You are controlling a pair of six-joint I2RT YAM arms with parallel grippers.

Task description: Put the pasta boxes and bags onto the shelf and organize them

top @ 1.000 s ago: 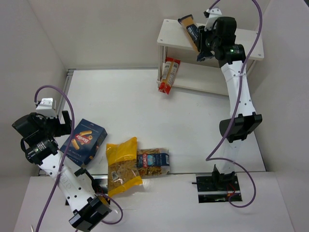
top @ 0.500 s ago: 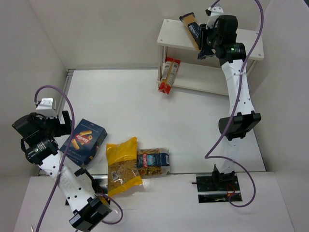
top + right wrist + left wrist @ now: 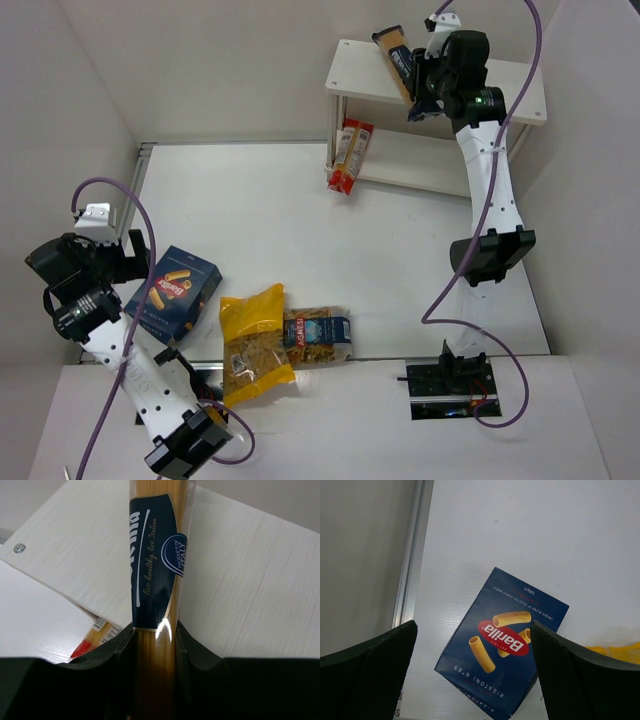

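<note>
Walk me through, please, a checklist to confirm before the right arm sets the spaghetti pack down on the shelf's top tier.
1. Grip: the right gripper is shut on the spaghetti pack, with a finger on each side: ok.
2. Position: the pack hangs over the top board of the shelf: ok.
3. Landing spot: the part of the board seen around the pack is bare: ok.
4. Alignment: in the top view the pack sits askew to the shelf's edges: not ok.
5. Gap between pack and board: cannot tell.
6. Other arm: the left gripper is open above the dark blue box, far from the shelf: ok.
</note>
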